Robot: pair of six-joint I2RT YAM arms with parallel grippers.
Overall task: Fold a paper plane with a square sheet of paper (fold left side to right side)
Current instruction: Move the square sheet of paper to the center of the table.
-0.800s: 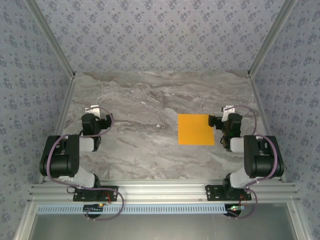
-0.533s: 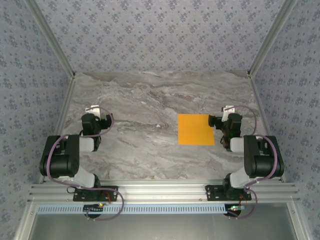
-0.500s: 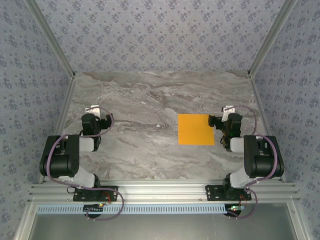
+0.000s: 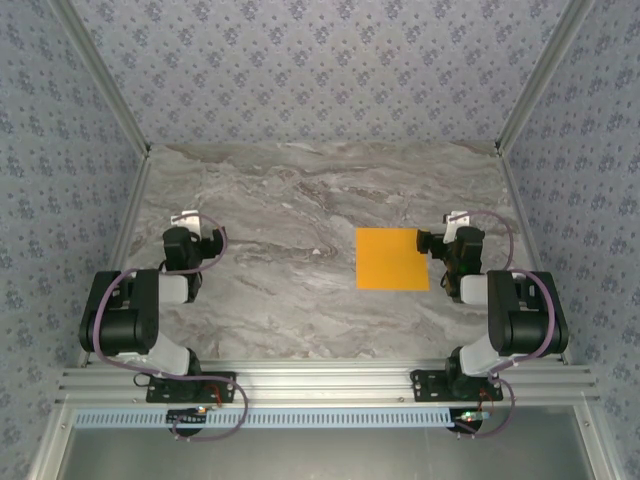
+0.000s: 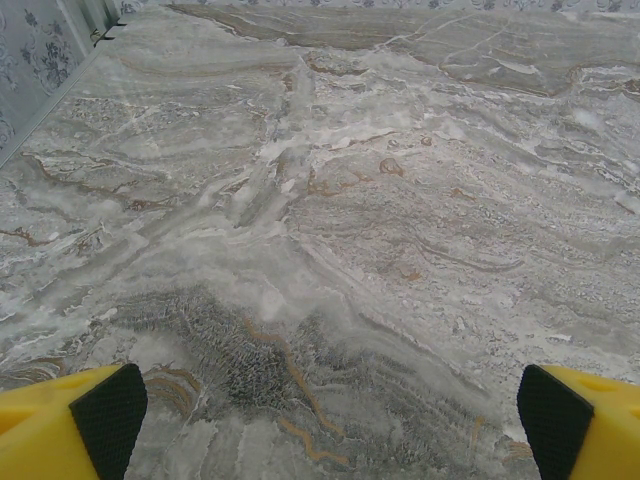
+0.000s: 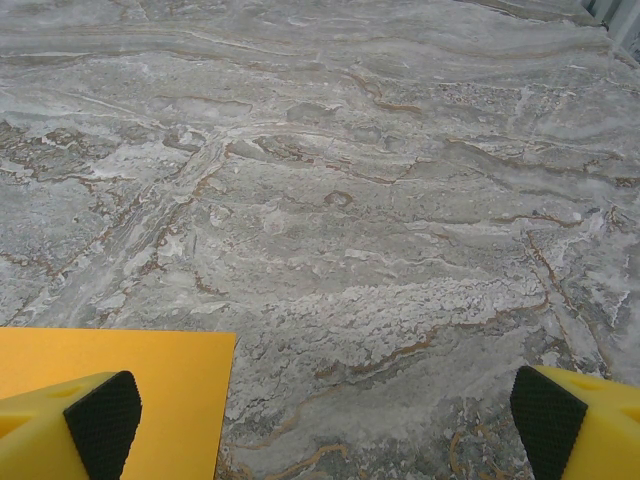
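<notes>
The square sheet of paper (image 4: 391,258) lies flat and unfolded on the marble table, orange-yellow, right of centre. My right gripper (image 4: 447,243) rests just beside its right edge, and in the right wrist view the paper's far corner (image 6: 150,375) shows by the left fingertip (image 6: 103,422). That gripper (image 6: 325,425) stands open, nothing between its fingers. My left gripper (image 4: 190,240) sits far off at the table's left side; in its wrist view it (image 5: 330,425) is open over bare marble.
The marble table (image 4: 300,200) is fenced by patterned walls with metal corner posts (image 4: 100,90) at left and right. An aluminium rail (image 4: 320,385) with both arm bases runs along the near edge.
</notes>
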